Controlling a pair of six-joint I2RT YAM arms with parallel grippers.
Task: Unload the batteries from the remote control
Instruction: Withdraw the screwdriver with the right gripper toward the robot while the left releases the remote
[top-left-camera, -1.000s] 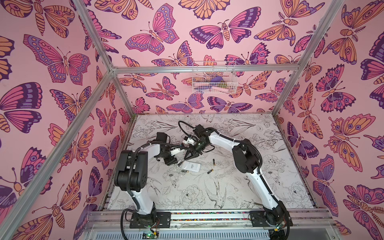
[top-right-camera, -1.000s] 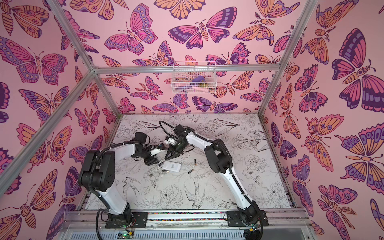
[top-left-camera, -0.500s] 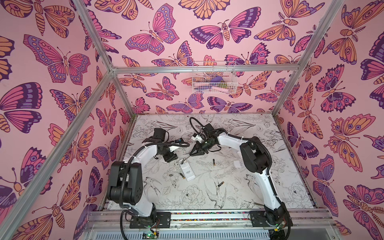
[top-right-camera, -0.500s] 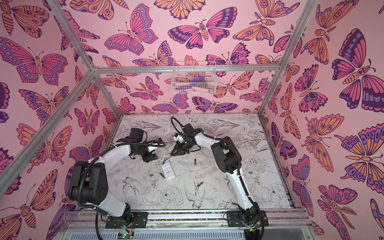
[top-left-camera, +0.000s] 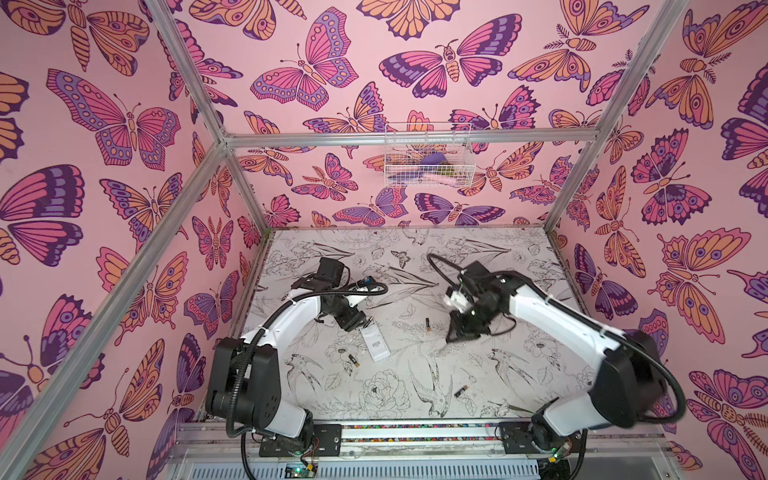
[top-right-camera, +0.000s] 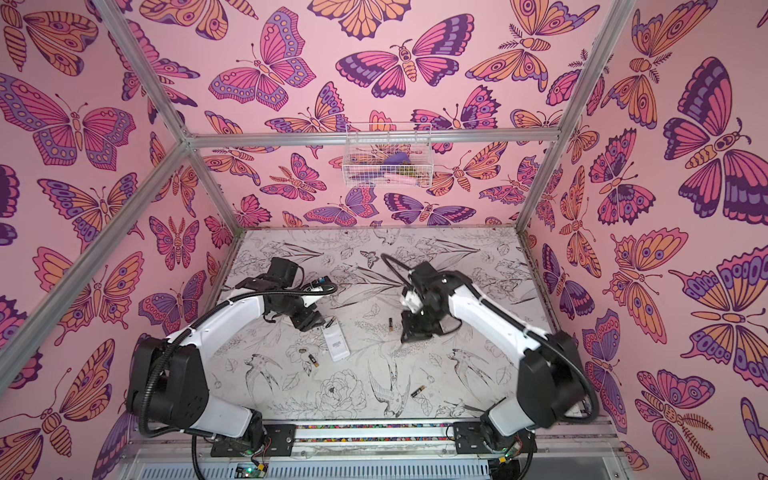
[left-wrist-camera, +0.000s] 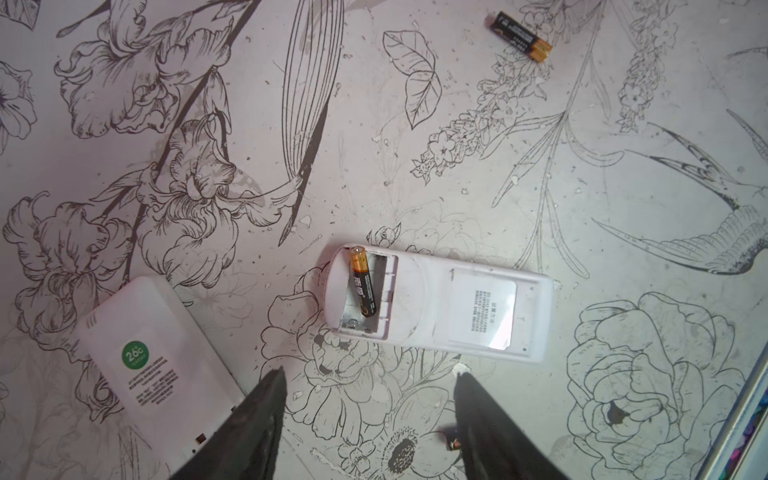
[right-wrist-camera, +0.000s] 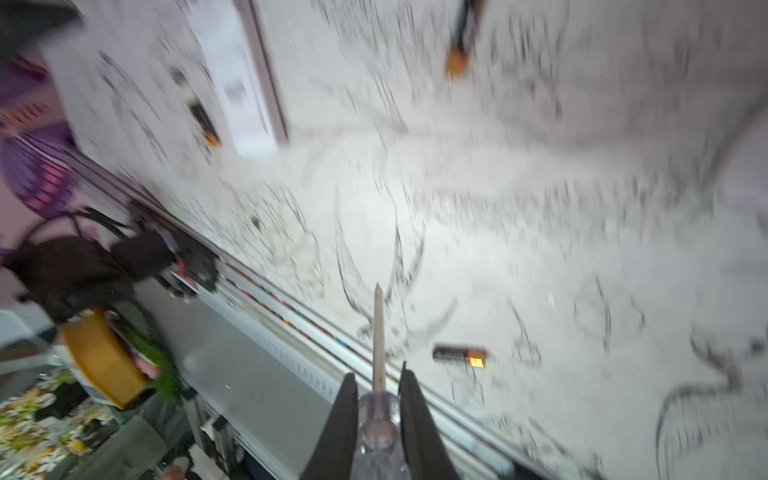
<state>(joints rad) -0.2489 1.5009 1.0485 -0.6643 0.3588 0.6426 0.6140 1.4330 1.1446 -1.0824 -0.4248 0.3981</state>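
Shows open left hand (left-wrist-camera: 370, 372) over white plastic remote (left-wrist-camera: 436, 303), right hand (right-wrist-camera: 378, 372) clamping clear-handled screwdriver (right-wrist-camera: 378, 332); seemingly light, slick black battery (left-wrist-camera: 363, 282), pinchable mid-barrel.

Looking down from high in front over the whole surface (top-left-camera: 498, 374) in both top views; peering closely at it from each wrist, all sharing the remote control (left-wrist-camera: 440, 303).

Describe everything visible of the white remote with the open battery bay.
The remote is a white, plastic-looking slab with rounded ends, lying flat, back up, on the patterned table. Its battery bay is uncovered at one end; one battery lies askew in it, the slot beside it empty. A printed label sits mid-back. The open left gripper is near, not touching.
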